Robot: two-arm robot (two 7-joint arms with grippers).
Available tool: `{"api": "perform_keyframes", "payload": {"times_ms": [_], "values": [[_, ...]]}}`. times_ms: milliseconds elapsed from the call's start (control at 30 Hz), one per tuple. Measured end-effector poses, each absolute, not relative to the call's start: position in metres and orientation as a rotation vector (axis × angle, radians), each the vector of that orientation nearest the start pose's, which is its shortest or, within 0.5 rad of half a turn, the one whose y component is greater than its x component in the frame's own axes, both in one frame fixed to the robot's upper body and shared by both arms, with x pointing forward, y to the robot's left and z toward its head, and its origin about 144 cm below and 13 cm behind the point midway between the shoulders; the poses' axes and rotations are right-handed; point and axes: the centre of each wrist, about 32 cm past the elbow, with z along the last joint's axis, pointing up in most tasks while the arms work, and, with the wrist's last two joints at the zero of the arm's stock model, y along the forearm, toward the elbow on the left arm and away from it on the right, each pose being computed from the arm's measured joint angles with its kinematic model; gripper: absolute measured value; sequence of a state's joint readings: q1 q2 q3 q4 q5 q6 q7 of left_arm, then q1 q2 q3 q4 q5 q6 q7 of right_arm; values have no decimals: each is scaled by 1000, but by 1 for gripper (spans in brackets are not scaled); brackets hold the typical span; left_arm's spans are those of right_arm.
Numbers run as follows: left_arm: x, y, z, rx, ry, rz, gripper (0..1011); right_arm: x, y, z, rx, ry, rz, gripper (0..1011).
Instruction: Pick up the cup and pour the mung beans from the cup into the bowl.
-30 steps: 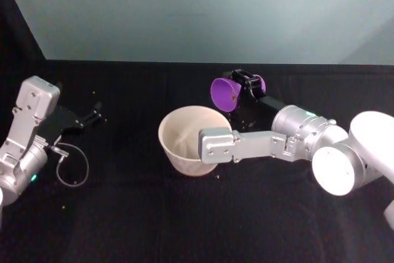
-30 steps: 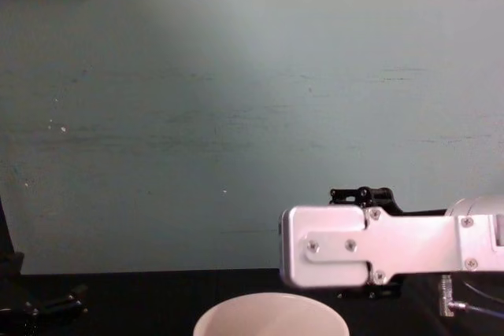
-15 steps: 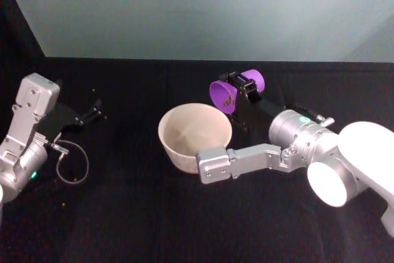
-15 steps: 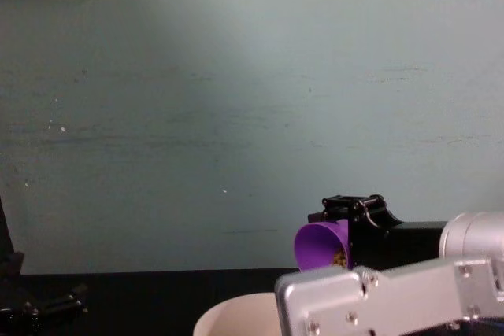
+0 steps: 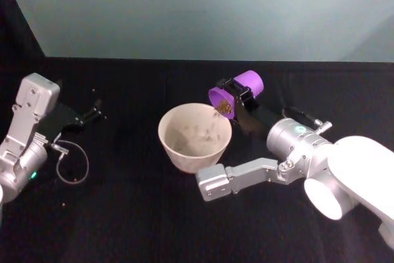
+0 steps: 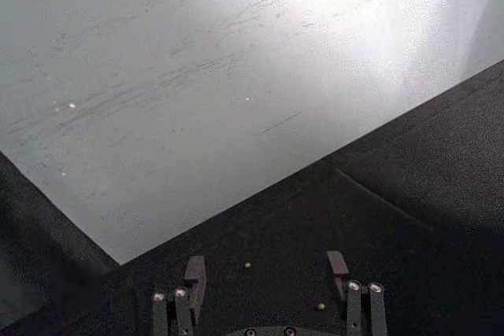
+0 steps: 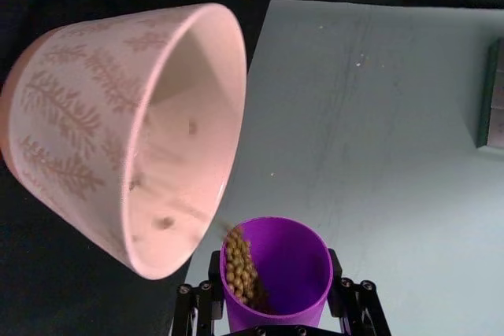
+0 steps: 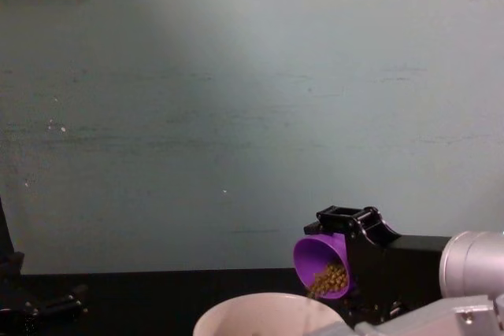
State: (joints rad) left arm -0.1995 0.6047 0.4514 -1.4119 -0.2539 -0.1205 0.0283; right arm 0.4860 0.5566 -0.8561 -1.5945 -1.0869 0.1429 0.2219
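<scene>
1. The right pincer (image 5: 237, 94) is closed tight around the waist of the cup (image 5: 249, 81). It holds the cup in the air just off the rim of the bowl (image 5: 184, 158), on the side toward the far right corner of the counter (image 5: 135, 214).
2. The cup is tipped well over, with its mouth facing down into the bowl and its lower lip above the rim. I take it that's so whatever slides out falls inside and not onto the black cloth.
3. The mung beans (image 7: 240, 267) are heaped against the cup's lower lip, and a thin trickle is leaving it. A few already lie in the bowl, but most of the heap is in the cup, so I'd say the pour is at an early stage.
4. The bowl stands upright near the middle of the counter with nothing steadying it. Its wide mouth gives the narrow cup plenty of margin.
5. The left pincer (image 6: 266, 259) sits low by the counter's left edge, jaws apart and holding nothing, well clear of the pour. A couple of stray beans (image 6: 248, 265) lie on the cloth beside it.
6. Emptying the cup will probably take more tilt. If that is rushed, beans could bounce out over the rim.
</scene>
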Motion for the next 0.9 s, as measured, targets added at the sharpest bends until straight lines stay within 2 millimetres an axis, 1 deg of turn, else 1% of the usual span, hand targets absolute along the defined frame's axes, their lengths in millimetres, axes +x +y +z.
{"api": "perform_keyframes", "payload": {"times_ms": [900], "values": [[489,310,1140,304,-285,1248,1000,490,-160,1196,-1129,-1791,-471,729]]}}
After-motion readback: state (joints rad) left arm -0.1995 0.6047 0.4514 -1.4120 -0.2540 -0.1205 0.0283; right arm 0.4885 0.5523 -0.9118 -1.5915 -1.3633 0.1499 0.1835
